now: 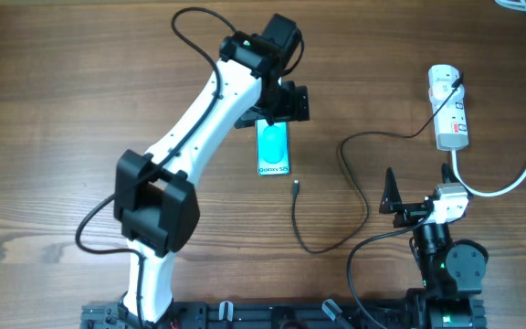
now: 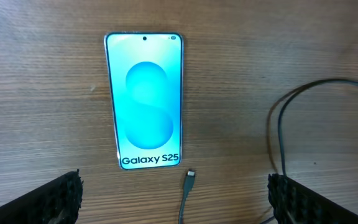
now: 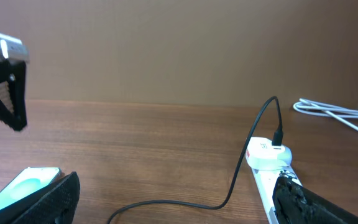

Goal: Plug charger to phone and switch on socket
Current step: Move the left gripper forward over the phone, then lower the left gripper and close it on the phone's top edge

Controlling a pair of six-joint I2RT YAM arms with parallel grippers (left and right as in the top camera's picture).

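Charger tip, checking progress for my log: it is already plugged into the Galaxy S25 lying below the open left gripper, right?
No. The left wrist view shows the charger tip lying loose beside the Galaxy S25, unplugged, below the open left gripper.

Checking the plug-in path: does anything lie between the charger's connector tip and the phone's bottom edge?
Nothing visible does. The charger's connector tip lies on bare table beside the phone's bottom corner, apart from it; the open left gripper hovers above both.

The overhead view looks straight down on the whole desk point(image 1: 62, 73). The left wrist view hangs close above the phone point(image 2: 144, 99), shared with overhead. The right wrist view sits low, facing level across toward the socket point(image 3: 269, 158)
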